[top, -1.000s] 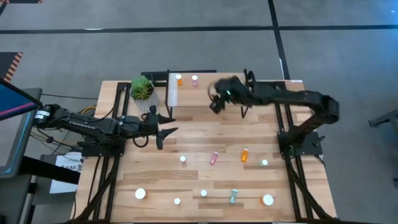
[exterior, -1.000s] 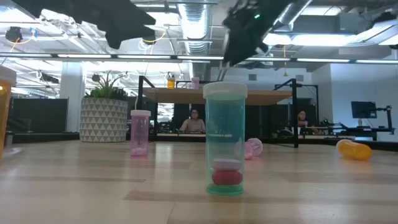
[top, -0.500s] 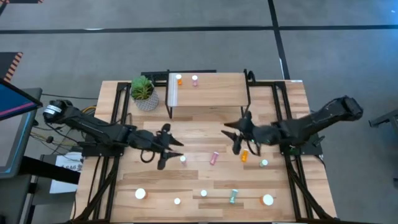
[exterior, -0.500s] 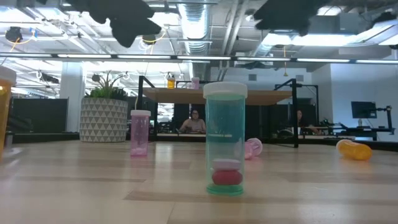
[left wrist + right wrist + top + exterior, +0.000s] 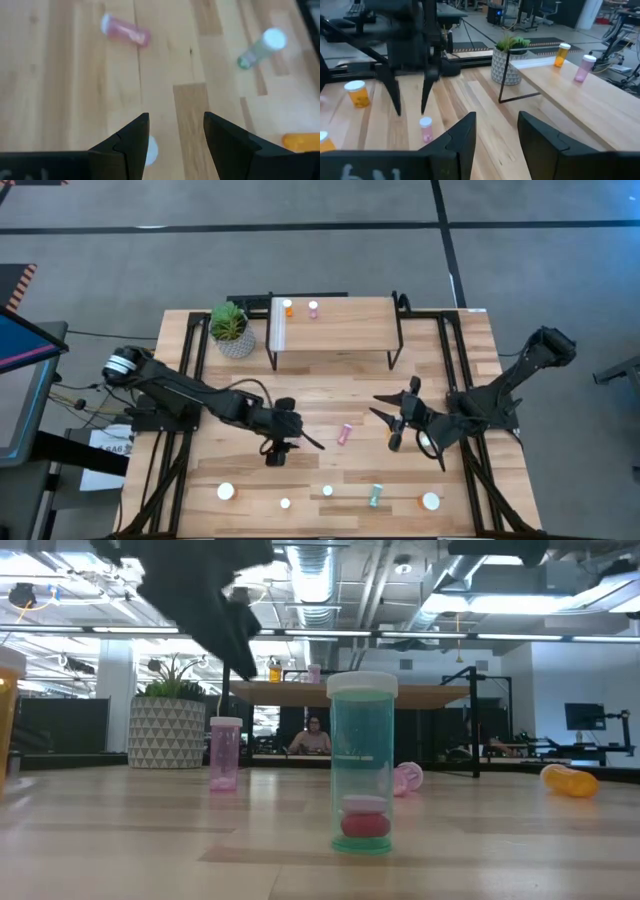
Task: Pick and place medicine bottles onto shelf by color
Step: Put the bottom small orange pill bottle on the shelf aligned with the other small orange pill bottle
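Note:
My left gripper is open, low over the middle of the table. A standing pink bottle is under it; only its white cap shows beside one finger. In the low view the bottle stands below the gripper's dark fingers. My right gripper is open over a lying orange bottle. The shelf at the far side carries one orange bottle and one pink bottle. A pink bottle lies between the two grippers.
Several bottles stand or lie toward the near edge: a teal one, an orange one and white-capped ones. A potted plant stands left of the shelf. A teal bottle stands close to the low camera.
My right gripper has left the shelf and come toward the near edge, over the lying orange bottle. My left gripper has gone toward the right and near edges and come down over the standing pink bottle.

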`<state>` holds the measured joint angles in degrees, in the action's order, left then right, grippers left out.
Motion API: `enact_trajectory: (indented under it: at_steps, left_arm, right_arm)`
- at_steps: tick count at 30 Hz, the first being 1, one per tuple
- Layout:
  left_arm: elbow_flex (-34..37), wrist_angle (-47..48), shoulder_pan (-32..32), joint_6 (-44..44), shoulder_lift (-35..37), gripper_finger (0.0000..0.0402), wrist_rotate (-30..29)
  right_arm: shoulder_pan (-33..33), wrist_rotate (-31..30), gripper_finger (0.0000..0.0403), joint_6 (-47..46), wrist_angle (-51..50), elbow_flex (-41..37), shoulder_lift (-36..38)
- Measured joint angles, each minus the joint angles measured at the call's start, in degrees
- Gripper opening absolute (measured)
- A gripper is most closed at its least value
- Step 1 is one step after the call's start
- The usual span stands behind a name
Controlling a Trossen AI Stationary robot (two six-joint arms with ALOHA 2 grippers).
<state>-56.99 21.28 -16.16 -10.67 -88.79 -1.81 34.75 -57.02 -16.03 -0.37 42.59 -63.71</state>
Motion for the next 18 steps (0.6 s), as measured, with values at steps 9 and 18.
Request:
enact_trajectory:
  at_steps: [9, 18]
  left_arm:
    - [-1.9, 5.1, 0.3, -0.6, -2.9, 0.0193, -1.7]
    - [-7.3, 9.5, -5.3, 1.1, -0.6, 0.0197, -1.7]
  right_arm:
    - [0.9, 0.0, 0.0154, -0.5, 0.0, -4.0, 4.8]
    - [0.8, 0.1, 0.0143, -0.2, 7.5, -12.9, 14.0]
